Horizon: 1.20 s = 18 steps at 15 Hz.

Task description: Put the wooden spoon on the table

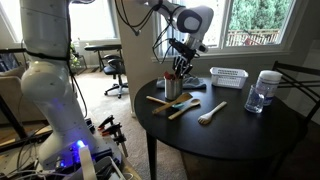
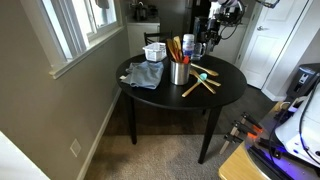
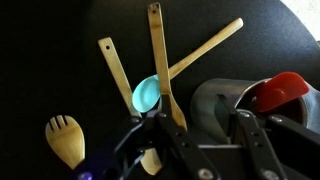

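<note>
While the black two-finger claw (image 1: 179, 66) hangs off to one side of the shiny metal utensil cup (image 1: 173, 88), its fingers (image 3: 150, 145) stand spread apart in the wrist view w/ nothing between them, so it's open. The cup rim (image 3: 215, 105) sits lower than the gap, off to one side.

The long, slim, medium-brown wooden spoon (image 2: 177, 50) is upright in that cup, sticking out well above the rim along w/ other utensils, incl. a red one (image 3: 275, 92). It isn't lying on the round black matte worktop (image 1: 240, 135).

Flat on the worktop just beside the cup are several pale wooden utensils (image 3: 158, 60), fanned out and crossing, w/ a small turquoise spoon (image 3: 147, 95) among them. A short wooden fork (image 3: 65, 140) lies apart from that fan. This paler cream fork lies nearer the worktop's edge.

Further items:
- white slotted plastic basket (image 1: 228, 77), behind the cup
- clear lidded jar (image 1: 263, 92), well apart from the cup
- crumpled blue-grey cloth (image 2: 145, 75), next to the cup
</note>
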Motion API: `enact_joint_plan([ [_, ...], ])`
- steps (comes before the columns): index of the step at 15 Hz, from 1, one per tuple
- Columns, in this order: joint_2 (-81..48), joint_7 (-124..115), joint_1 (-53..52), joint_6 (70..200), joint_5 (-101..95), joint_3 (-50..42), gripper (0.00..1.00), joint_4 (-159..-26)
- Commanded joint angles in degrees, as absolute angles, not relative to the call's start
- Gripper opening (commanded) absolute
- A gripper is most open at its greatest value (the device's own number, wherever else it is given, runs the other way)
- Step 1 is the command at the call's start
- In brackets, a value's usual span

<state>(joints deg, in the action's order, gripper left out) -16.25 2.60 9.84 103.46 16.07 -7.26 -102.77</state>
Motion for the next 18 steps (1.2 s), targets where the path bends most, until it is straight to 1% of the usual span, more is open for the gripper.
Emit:
enact_joint_plan([
  [1,-16.41,0.49,9.73,102.27,15.14,-7.21,0.80,-101.90],
  [3,-16.04,0.81,9.41,102.39,15.03,-6.94,0.93,-101.94],
  [4,-15.69,1.05,9.05,102.45,14.77,-6.69,0.98,-101.88],
  [5,-15.51,1.03,8.75,102.17,14.45,-6.49,1.00,-101.61],
  [6,-16.29,2.16,9.55,103.27,15.74,-6.66,1.00,-101.99],
  [7,-16.29,2.16,9.43,103.27,15.71,-6.52,0.94,-101.80],
  [8,-16.31,2.16,9.40,103.28,15.71,-6.50,1.00,-101.80],
  [18,-16.47,2.16,9.58,103.28,15.71,-6.59,1.00,-101.80],
])
